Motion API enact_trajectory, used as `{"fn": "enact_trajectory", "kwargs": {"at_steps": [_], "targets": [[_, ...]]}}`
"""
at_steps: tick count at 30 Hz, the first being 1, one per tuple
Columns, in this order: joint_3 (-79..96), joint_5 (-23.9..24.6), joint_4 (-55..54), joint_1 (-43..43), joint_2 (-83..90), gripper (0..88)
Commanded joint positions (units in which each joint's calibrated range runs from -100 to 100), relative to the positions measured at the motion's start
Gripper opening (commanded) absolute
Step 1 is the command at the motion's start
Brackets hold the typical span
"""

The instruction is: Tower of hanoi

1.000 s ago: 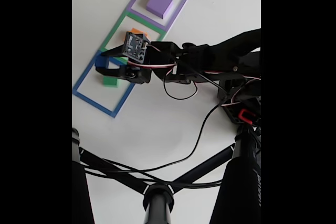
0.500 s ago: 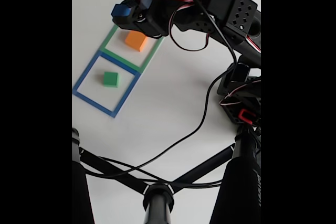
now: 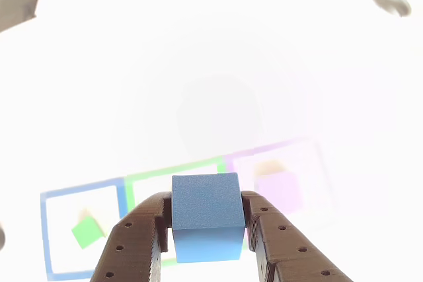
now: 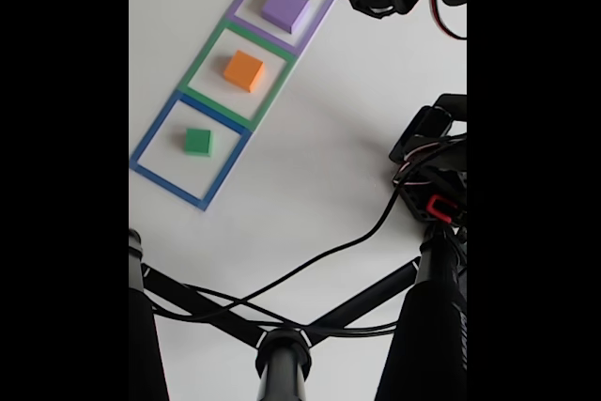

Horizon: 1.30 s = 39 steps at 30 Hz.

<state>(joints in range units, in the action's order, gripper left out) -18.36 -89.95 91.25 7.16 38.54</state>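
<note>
Gripper (image 3: 206, 239): clamping the blue cube (image 3: 205, 216) between both fingers, holding it aloft.
Below: green block (image 4: 197, 142), orange block (image 4: 244, 70), purple slab (image 4: 285, 7) each sitting in its own square outline.
Risk: cube is riding near the fingertips; a loosening squeeze could be dropping it off-target.

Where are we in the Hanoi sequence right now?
Done: the blue cube is lifted clear, clamped in the gripper. On the table, the green block, orange block and purple slab each sit alone in a separate outline. Left: setting the cube down and all stacking.
</note>
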Motion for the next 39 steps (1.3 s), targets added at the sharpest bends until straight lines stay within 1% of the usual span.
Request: {"fn": "enact_trajectory", "kwargs": {"at_steps": [1,6,11,13,16,17,24,27,32,36,39], "targets": [[-2.18,0.26,0.65,3.38,0.26,0.1],[0.18,-1.43,0.73,7.51,0.90,0.1],[7.45,-3.96,-2.18,10.77,4.38,0.1],[13.64,-5.48,-5.50,11.72,6.96,0.1],[23.64,-9.20,-11.66,13.35,10.51,0.1],[27.45,-10.05,-14.41,13.93,11.64,0.1],[55.36,-10.05,-37.16,15.75,17.78,0.1],[66.73,-10.05,-50.12,15.85,17.54,0.1],[83.36,-10.05,-75.14,16.13,12.85,0.1],[91.27,-10.05,-90.28,15.94,6.47,0.1],[93.18,-10.05,-97.24,15.94,1.39,0.1]]}}
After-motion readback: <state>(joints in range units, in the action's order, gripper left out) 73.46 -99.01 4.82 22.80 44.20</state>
